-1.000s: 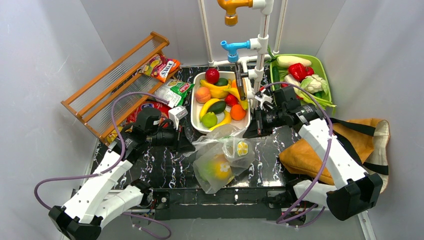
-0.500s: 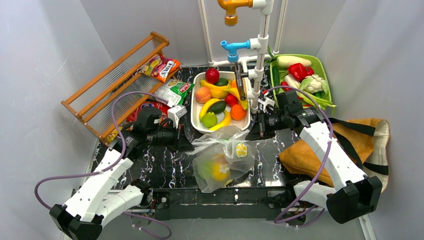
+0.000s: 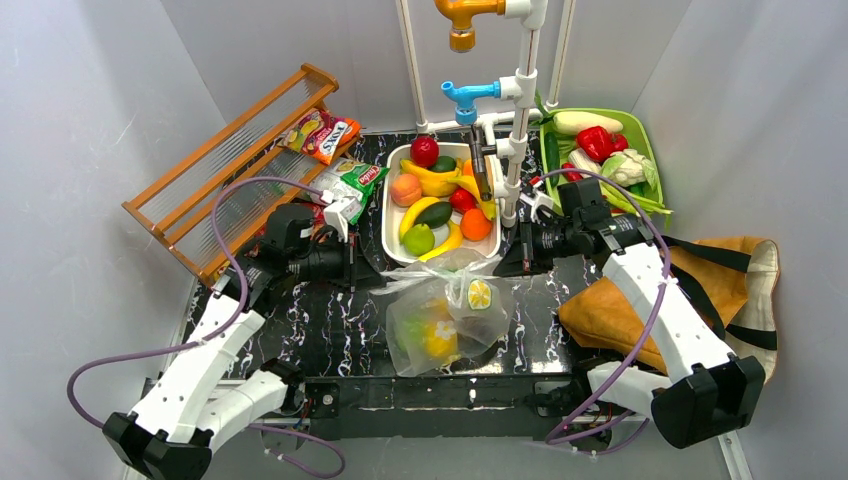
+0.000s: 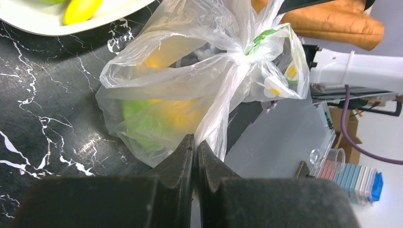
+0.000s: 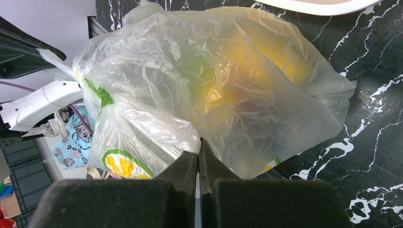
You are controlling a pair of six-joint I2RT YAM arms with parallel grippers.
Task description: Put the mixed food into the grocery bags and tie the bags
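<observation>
The clear grocery bag, printed with lemon slices, lies at the table's front centre with yellow and green mixed food inside. Its handles are drawn into a knot. My left gripper is at the bag's left, shut on a twisted handle strand that runs into my closed jaws. My right gripper is at the bag's right, shut on the bag's plastic. The tan tote lies flat under my right arm. More toy fruit fills the white tray.
The white tray stands just behind the bag, with a pipe fixture rising at its right. A green tray of vegetables is at back right. Snack packets lie by a wooden rack at back left.
My left gripper has moved slightly back and my right gripper has stayed nearly still, each keeping its hold. The bag's top has drawn tighter and the bag has shifted a little.
</observation>
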